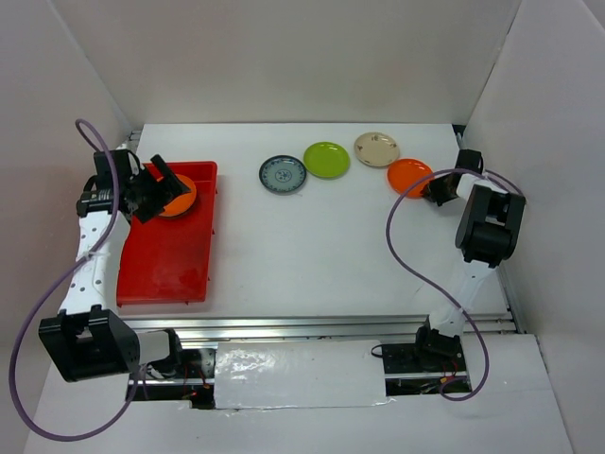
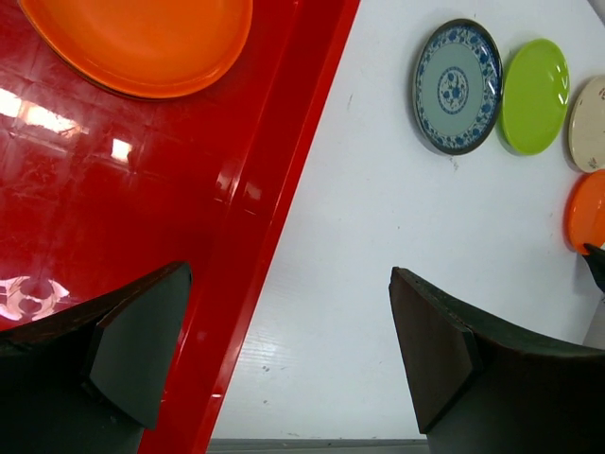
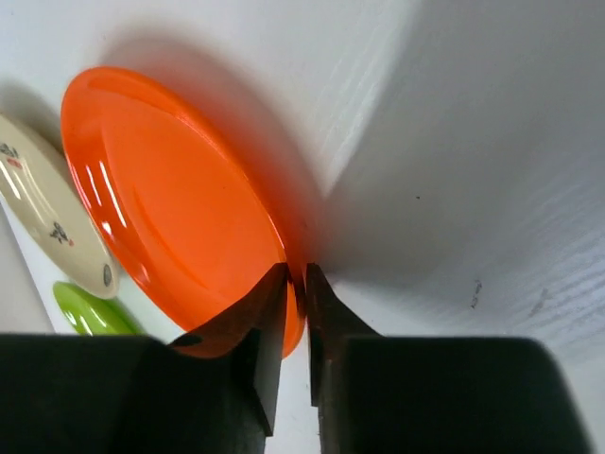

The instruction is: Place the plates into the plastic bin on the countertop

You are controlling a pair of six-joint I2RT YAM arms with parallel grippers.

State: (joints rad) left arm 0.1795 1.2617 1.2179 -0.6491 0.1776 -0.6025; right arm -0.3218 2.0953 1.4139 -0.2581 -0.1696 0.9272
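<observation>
From above, we have the red bin on the white surface, with the binned orange plate at its far end. The left gripper hovers just there. To the right of the bin lie a blue-grey plate, a lime green plate, a cream plate and, farthest from the bin, the loose orange plate, with the right gripper at its edge.

On to the left wrist: the jaws are spread fully wide and hold nothing, straddling the bin's right wall.

Right wrist now: the jaws are pinched nearly together on the loose orange plate's rim.

We judge that bite shallow, so lift slowly, keep the plate level, clear the cream plate and set it on the bin's bare floor.
</observation>
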